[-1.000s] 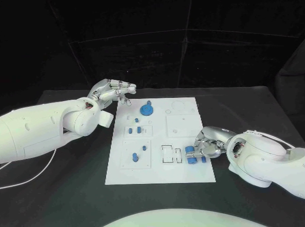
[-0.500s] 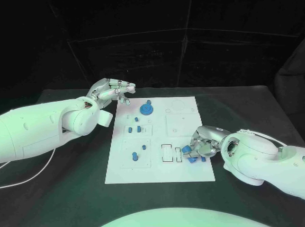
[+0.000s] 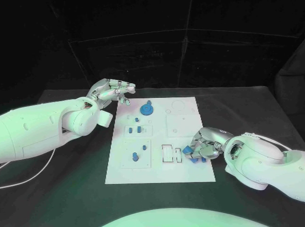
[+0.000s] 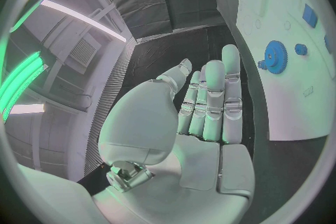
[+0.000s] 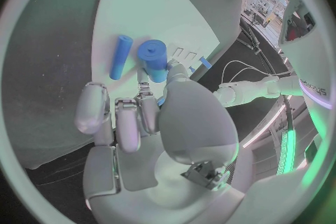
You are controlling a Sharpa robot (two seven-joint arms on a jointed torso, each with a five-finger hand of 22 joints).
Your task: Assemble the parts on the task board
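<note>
Black table [image 3: 70, 189], matte cloth-like surface, slightly wrinkled; black drapes behind it.

Left hand [image 3: 113, 91]: silver, jointed metal, hovering above the table just off the far-left corner of the task board [image 3: 159, 176]. Holds nothing; fingers loosely curved, close together, apart from the thumb. In the left wrist view the same hand [image 4: 199, 117] shows its fingers extended side by side, nothing in the palm.

Task board: flat white rectangular plate, smooth, with shallow square recesses and small slots. Just beyond the left hand's fingertips, on the board's far end, sits a round toothed blue gear [image 3: 147, 110] with a small blue part beside it; also seen in the left wrist view [image 4: 277, 57]. Small blue parts [image 3: 133, 130] lie in recesses nearer the board's middle.

Right hand [image 3: 206, 145]: fingers curled down at the board's near-right edge, pinching a short blue cylinder [image 5: 154, 59], smooth plastic. Just beside its fingertips a slimmer blue rod [image 5: 120, 56] lies flat on the board.
</note>
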